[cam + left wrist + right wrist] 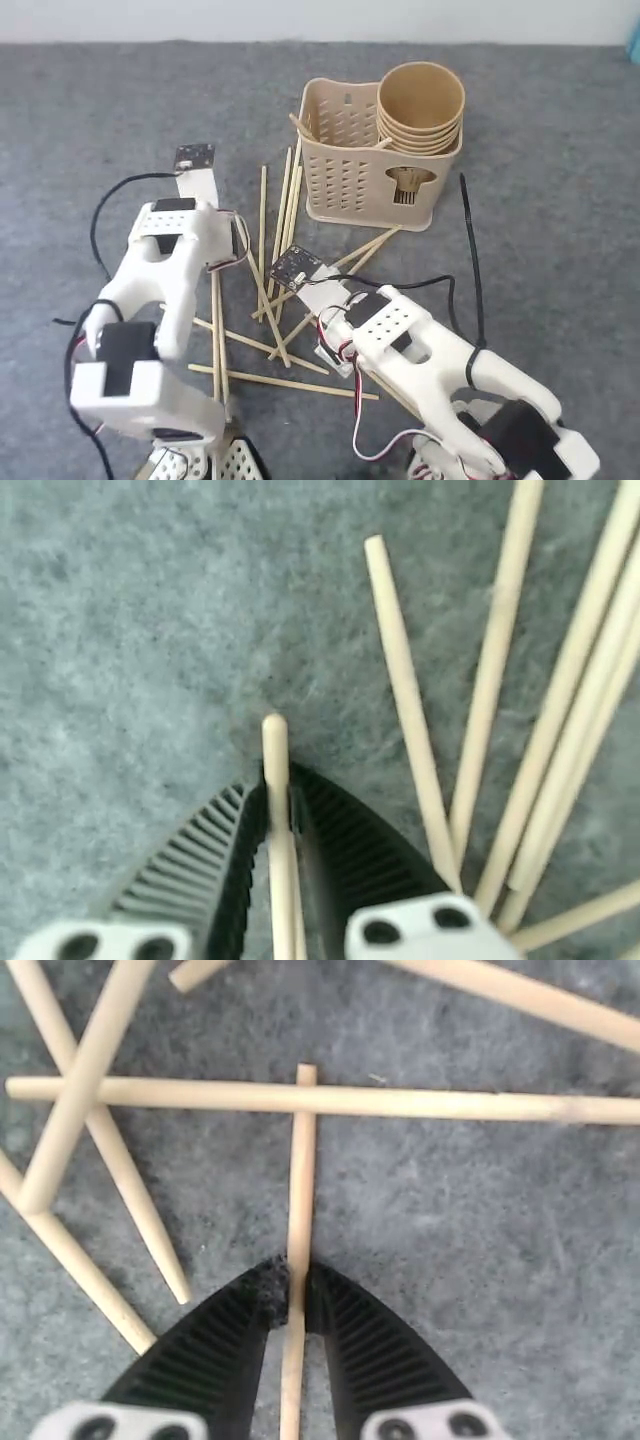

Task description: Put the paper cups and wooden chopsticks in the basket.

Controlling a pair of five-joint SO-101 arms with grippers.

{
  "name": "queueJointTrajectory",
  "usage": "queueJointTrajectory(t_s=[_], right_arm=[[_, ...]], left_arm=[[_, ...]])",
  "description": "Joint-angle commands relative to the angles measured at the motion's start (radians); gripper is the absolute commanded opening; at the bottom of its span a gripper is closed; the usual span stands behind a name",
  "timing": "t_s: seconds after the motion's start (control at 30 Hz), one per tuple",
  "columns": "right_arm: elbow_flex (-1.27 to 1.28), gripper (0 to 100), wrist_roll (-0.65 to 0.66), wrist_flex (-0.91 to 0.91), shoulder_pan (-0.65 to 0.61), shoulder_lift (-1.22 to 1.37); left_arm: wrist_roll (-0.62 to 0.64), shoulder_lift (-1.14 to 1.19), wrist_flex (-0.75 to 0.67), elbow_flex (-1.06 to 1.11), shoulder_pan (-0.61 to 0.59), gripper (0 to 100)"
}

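Wooden chopsticks (pixel 263 225) lie scattered on grey carpet (pixel 80 120) between the arms, near the basket (pixel 345 175). Paper cups (pixel 420 95) are stacked inside it. Left gripper (pixel 275 785) is clamped on one chopstick (pixel 274 745), and right gripper (pixel 290 1280) is clamped on another chopstick (pixel 301 1160).

A grey felt mat (pixel 90 120) is spreading across the whole work area, and soft, even light is falling on it, casting only faint shadows. Beyond the mat's far edge a pale strip (pixel 300 18) is running the full width, a blue sliver (pixel 634 38) showing at its right end.
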Motion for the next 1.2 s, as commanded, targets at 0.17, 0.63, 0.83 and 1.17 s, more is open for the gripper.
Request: queueJointTrajectory(t_s=[0.17, 0.63, 0.83, 1.17], right_arm=[[-0.003, 0.9, 0.014, -0.031, -0.008, -0.024], [-0.003, 0.9, 0.014, -0.031, -0.008, -0.024], [-0.003, 0.9, 0.014, -0.031, -0.008, -0.024], [-0.003, 0.9, 0.014, -0.03, -0.008, -0.024]], left_arm=[[-0.058, -0.278, 0.072, -0.035, 0.072, 1], [-0.08, -0.496, -0.044, 0.019, 0.135, 2], [-0.21, -0.404, -0.12, 0.074, 0.127, 23], [-0.264, -0.37, -0.189, 0.165, 0.071, 18]])
